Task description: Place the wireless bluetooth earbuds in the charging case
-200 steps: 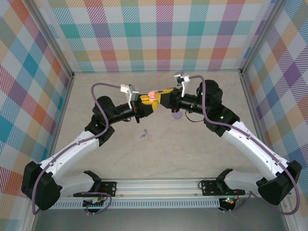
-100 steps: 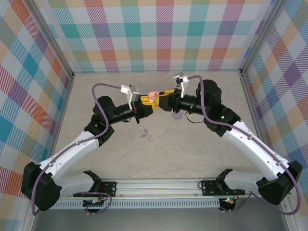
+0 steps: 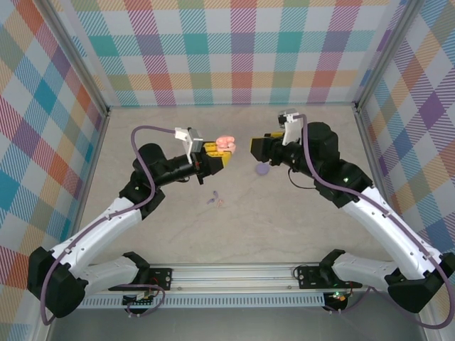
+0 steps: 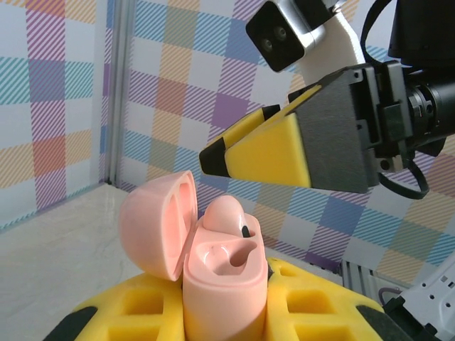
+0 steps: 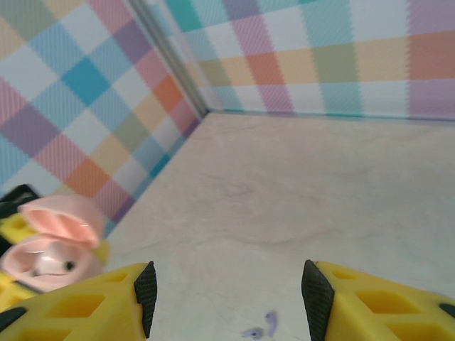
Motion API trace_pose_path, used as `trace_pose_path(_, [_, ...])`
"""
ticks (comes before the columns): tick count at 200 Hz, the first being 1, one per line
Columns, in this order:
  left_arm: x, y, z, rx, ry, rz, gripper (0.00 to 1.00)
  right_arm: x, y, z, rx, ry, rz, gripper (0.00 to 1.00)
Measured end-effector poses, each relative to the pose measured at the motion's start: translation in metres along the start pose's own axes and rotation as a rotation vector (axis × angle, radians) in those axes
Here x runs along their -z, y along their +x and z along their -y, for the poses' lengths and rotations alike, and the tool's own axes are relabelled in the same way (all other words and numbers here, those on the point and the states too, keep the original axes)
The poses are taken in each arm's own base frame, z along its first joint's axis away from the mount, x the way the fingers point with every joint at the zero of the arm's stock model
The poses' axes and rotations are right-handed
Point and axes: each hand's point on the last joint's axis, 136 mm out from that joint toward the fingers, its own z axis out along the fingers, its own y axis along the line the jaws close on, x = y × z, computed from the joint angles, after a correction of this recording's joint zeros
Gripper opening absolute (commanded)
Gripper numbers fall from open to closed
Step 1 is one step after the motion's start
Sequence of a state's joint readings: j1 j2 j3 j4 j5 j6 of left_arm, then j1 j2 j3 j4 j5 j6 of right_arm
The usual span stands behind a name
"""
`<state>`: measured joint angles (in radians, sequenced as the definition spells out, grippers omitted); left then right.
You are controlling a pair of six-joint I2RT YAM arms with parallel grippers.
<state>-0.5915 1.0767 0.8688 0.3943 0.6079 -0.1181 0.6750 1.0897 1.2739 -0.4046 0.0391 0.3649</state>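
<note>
My left gripper (image 3: 215, 153) is shut on the pink charging case (image 3: 226, 144), held up above the table. In the left wrist view the case (image 4: 226, 284) stands upright between my yellow fingers (image 4: 128, 312), its lid (image 4: 158, 224) swung open to the left. A pink earbud (image 4: 227, 213) sits in the far slot and the near slot (image 4: 231, 256) is hollow. My right gripper (image 3: 254, 148) hangs open just right of the case, nothing between its fingers (image 5: 227, 298). Two tiny stemmed earbuds (image 3: 215, 202) lie on the table below, lilac in the right wrist view (image 5: 263, 327).
A small round purple disc (image 3: 262, 169) lies on the table under my right wrist. Plaid walls (image 3: 234, 50) close in the back and both sides. The arm bases and a metal rail (image 3: 234, 273) line the near edge.
My right gripper has opened and drawn back to the right, away from the case. The left gripper still holds the case, in much the same place.
</note>
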Motion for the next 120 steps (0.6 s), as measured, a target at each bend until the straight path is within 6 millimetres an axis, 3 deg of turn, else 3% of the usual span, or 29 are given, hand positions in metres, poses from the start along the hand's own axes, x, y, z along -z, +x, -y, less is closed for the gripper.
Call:
trace_pose_path(38, [0.005, -0.008, 0.002, -0.017, -0.021, -0.009, 0.20, -0.008, 0.016, 0.037, -0.030, 0.187, -0.090, 0.59])
trace_pose_path(83, [0.012, -0.017, 0.005, -0.031, -0.047, -0.005, 0.20, -0.051, 0.079, 0.078, -0.114, 0.288, -0.355, 0.59])
trace_pose_path(120, [0.018, -0.022, 0.003, -0.048, -0.088, -0.001, 0.20, -0.084, 0.130, 0.082, -0.182, 0.246, -0.545, 0.56])
